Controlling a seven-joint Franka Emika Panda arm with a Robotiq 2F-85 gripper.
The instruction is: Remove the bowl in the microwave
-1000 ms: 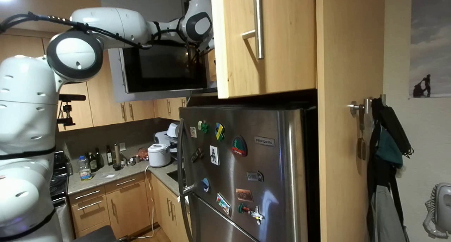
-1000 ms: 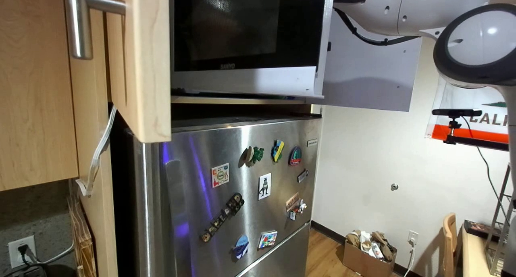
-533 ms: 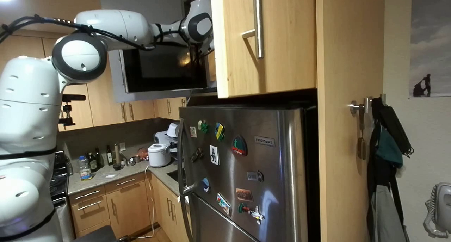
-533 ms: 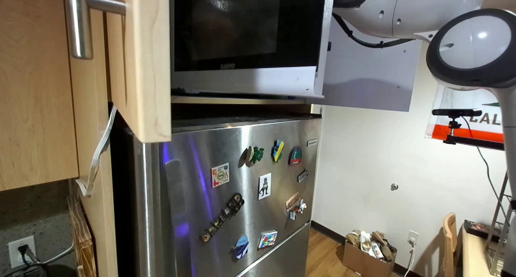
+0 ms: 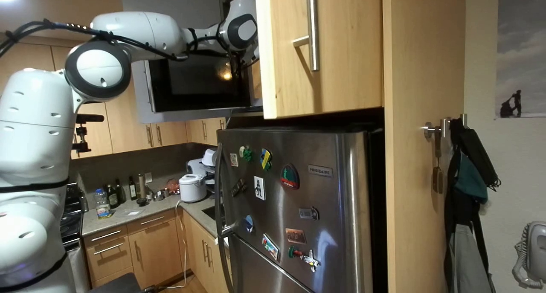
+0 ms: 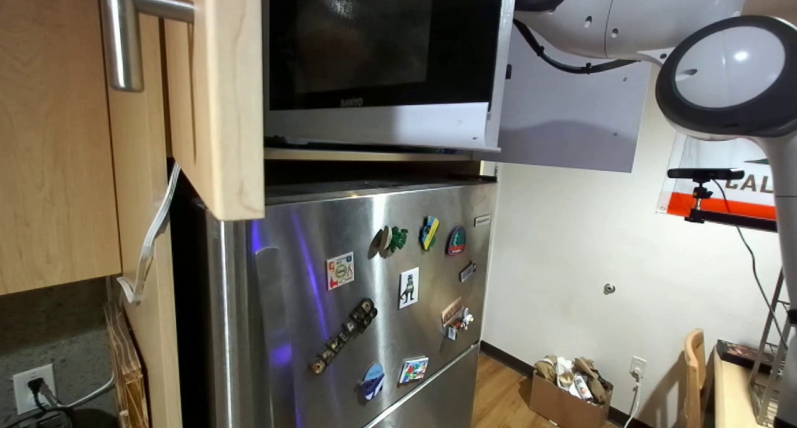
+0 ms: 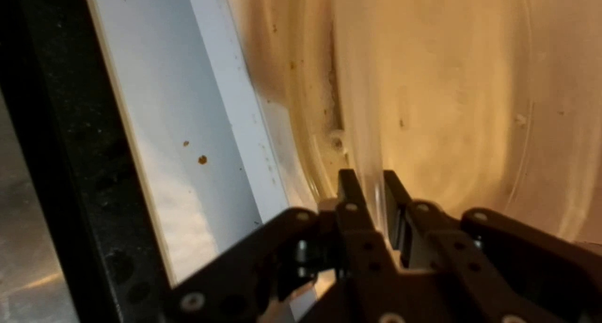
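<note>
The bowl [image 7: 362, 102] is clear glass and fills much of the wrist view; its upright wall runs between the two dark fingers. My gripper [image 7: 369, 179] has closed over that wall, one finger on each side, with the glass taking up the gap at the tips. The bowl lies inside the microwave, whose pale front lip [image 7: 164, 102] crosses the left of the wrist view. In both exterior views the microwave [image 5: 200, 82] shows its black glass door [image 6: 367, 48] swung out. Neither exterior view shows the fingers or the bowl.
A wooden cabinet door [image 5: 341, 50] with a steel handle stands out close beside the arm's wrist. On the opposite side hangs a grey cabinet door [image 6: 573, 110]. Below the microwave is the steel fridge [image 6: 373, 241] with magnets. A counter [image 5: 140, 212] holds bottles and a cooker.
The arm's elbow has shifted a little toward the microwave and slightly down, mostly in the earlier half second. A warm light reflection on the microwave door has grown brighter.
</note>
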